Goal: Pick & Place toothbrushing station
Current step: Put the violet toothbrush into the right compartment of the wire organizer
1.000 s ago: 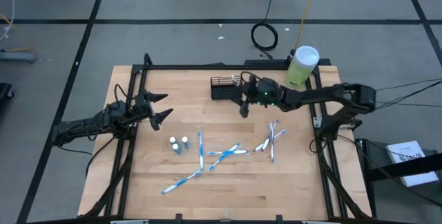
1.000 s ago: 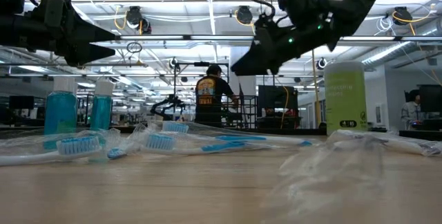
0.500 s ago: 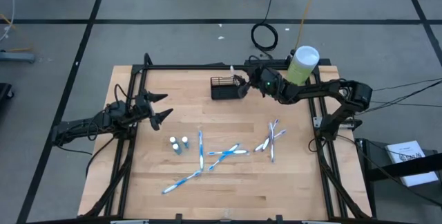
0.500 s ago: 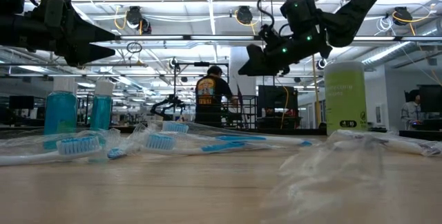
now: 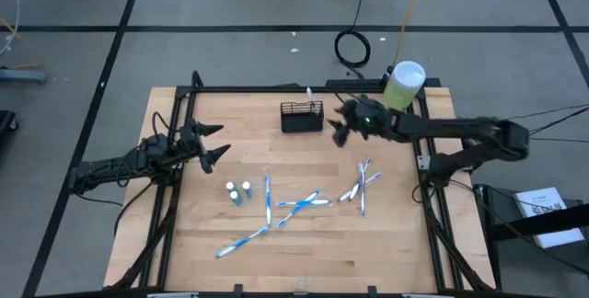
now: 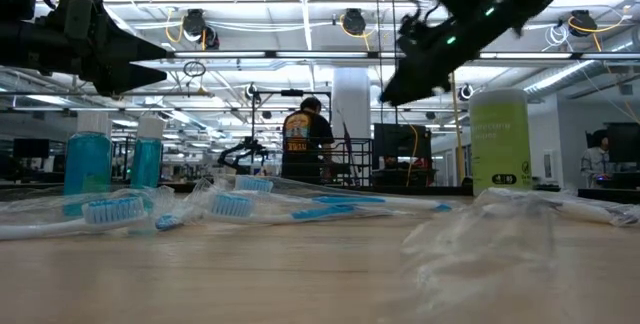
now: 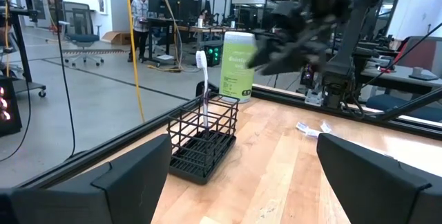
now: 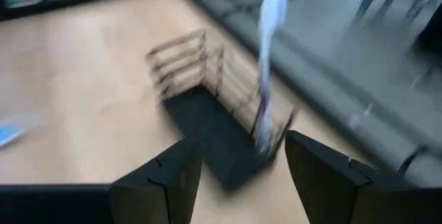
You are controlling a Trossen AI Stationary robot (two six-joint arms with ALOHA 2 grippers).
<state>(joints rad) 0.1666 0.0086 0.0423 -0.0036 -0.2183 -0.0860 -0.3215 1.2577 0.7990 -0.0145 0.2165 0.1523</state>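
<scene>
My right tool point(image 5: 337, 134) hangs released beside the wire basket point(image 5: 301, 116) near the counter's point(image 5: 386, 234) far edge; a toothbrush point(image 7: 202, 86) stands inside. Left tool point(image 5: 213, 143) released, idle.

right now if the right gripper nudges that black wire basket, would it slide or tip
The black wire basket looks light, being open grid, so it would probably slide on the smooth wooden table. Its low shape makes tipping unlikely. The toothbrush standing upright inside would probably wobble or lean.
</scene>
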